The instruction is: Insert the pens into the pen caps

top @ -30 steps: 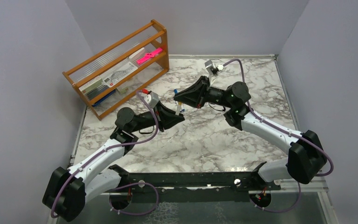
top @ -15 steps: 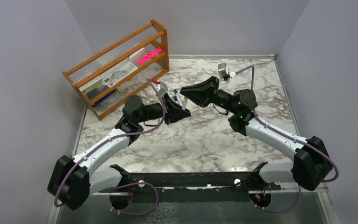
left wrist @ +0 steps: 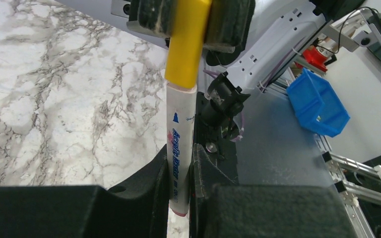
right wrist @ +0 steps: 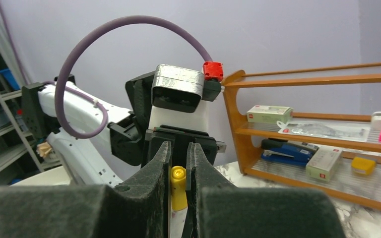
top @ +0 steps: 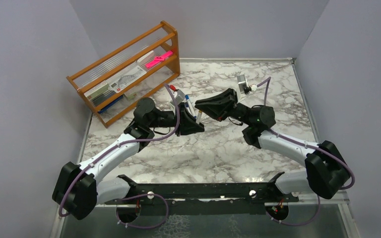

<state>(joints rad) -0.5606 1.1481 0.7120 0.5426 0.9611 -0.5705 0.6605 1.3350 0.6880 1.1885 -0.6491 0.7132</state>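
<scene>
Left wrist, left claw (left wrist: 180,166) clamping pen (left wrist: 180,134), right claw (left wrist: 191,17) clamping yellow cap (left wrist: 184,54), above table (left wrist: 54,79)

You will find the shelf rack (top: 129,74) standing on the table (top: 228,148) at its back-left corner, behind and to the left of both grippers. The left gripper (top: 196,120) and right gripper (top: 199,105) meet over the table's middle, the left one nearer the arm bases. The pen (left wrist: 181,148) sits between the left fingers. The pen cap (left wrist: 187,44), between the right fingers, touches the pen's far end in line. A stapler (right wrist: 283,151) lies on a lower shelf of the rack.
</scene>
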